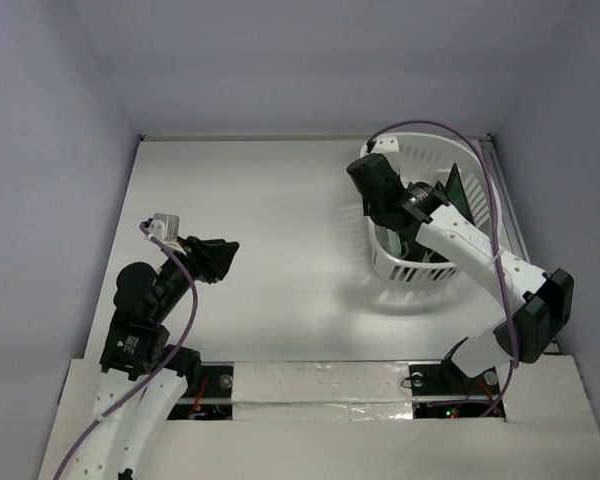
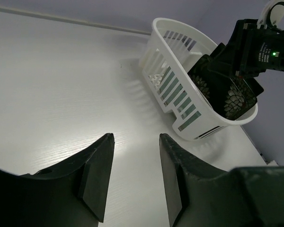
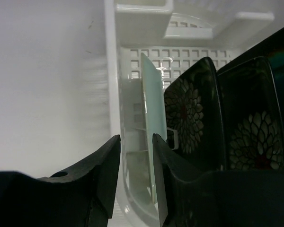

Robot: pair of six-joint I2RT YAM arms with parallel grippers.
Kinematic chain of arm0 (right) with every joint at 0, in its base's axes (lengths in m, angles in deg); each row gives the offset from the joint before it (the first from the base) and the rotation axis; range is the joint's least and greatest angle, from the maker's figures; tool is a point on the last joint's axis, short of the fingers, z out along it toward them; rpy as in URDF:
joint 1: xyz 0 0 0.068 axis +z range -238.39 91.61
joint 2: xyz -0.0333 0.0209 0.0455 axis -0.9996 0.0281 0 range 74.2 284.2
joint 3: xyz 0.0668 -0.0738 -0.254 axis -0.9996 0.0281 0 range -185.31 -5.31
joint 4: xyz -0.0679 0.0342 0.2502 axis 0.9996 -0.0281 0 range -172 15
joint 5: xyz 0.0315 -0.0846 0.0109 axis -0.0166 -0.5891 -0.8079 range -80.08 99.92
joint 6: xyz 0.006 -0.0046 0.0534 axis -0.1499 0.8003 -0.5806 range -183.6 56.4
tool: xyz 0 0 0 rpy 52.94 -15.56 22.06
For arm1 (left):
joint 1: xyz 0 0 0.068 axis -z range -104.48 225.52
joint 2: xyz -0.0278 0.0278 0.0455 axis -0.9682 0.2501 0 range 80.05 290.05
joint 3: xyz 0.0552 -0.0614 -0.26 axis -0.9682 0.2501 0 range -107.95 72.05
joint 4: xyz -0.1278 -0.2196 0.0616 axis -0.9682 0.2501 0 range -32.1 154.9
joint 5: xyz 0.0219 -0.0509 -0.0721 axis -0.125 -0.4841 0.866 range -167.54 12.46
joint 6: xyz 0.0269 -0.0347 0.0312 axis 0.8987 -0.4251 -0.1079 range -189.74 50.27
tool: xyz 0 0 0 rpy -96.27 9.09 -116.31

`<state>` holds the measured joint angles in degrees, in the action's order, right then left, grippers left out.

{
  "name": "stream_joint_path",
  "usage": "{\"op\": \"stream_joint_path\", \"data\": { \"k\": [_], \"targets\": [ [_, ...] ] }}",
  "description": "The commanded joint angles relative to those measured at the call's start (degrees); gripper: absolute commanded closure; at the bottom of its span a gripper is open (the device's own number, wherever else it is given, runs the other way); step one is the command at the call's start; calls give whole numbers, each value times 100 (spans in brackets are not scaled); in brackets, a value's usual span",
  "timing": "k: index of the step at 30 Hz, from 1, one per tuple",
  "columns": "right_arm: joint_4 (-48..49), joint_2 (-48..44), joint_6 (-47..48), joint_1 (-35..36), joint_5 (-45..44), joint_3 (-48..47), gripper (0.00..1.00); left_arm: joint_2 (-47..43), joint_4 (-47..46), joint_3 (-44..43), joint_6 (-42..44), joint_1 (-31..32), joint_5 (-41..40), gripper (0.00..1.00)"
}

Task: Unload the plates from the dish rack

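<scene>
The white dish rack (image 1: 400, 268) stands at the right of the table. In the right wrist view a pale mint-green plate (image 3: 151, 94) stands on edge just inside the rack's wall (image 3: 112, 71), with two dark floral plates (image 3: 189, 113) (image 3: 253, 127) to its right. My right gripper (image 3: 136, 142) is open above the rack; the mint plate's edge lies just by the right finger, and the jaws are not closed on it. My left gripper (image 2: 136, 142) is open and empty over bare table, far left of the rack (image 2: 180, 99).
The right arm (image 2: 260, 47) reaches over the rack from its near side and covers part of the dark plates (image 2: 232, 101). Pale walls close the table at the back and on both sides. A taped strip runs along the near edge (image 1: 320, 380).
</scene>
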<state>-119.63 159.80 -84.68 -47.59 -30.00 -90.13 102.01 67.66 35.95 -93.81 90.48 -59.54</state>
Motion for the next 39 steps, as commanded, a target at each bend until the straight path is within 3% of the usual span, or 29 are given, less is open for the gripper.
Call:
{"op": "stream_joint_path", "data": {
  "k": [1,10,27,39],
  "targets": [
    [-12,53,34,-151,-306,-44,60,-16,-194,6,-9,33,28,60],
    [419,140,78,-485,-42,527,60,11,-211,15,-9,33,90,53],
    [964,431,148,-652,292,1081,59,28,-229,24,-10,33,99,53],
    [1192,624,236,-705,-50,1257,62,19,-229,32,-1,33,116,53]
  ]
}}
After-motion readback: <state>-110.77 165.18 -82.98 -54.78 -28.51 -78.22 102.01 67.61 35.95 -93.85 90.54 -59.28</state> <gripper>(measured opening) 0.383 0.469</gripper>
